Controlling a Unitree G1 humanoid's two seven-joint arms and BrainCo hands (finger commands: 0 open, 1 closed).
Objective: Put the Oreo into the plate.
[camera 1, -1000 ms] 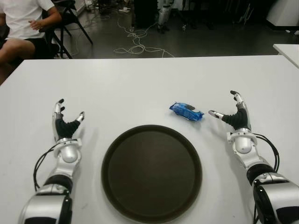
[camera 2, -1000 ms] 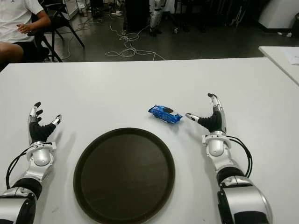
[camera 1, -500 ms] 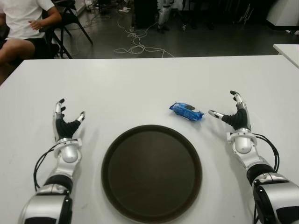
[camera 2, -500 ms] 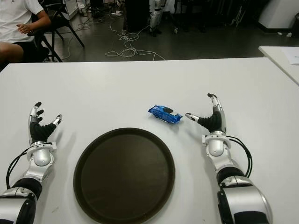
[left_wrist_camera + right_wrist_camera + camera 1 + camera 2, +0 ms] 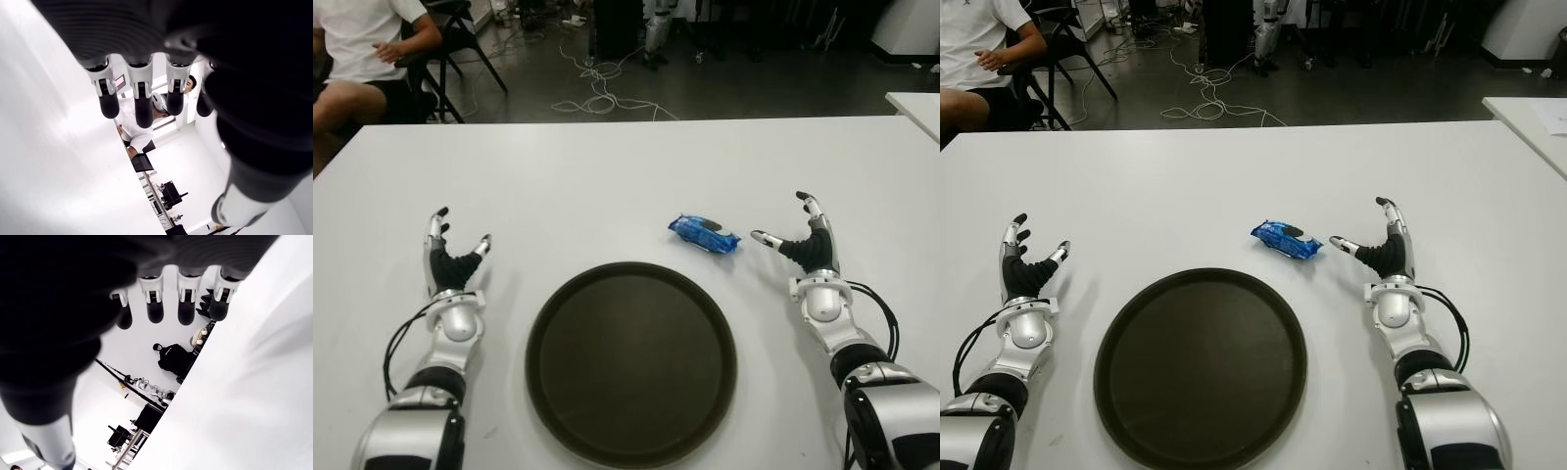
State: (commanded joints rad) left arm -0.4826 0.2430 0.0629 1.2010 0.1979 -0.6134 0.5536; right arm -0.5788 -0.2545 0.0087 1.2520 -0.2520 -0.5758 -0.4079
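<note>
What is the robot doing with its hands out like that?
The robot is about to pick up a snack. A blue Oreo packet lies on the white table, just beyond the round dark plate. The right hand is open beside the packet, not touching it. The left hand is open too, on the plate's other side. Nothing is in the plate yet.

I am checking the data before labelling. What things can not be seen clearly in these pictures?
- Oreo packet: its print is too small in both eye views.
- Both wrist views: neither the packet nor the plate appears.
- Right hand, left hand: table contact cannot be told.
- Person: cut off by the edge.
</note>
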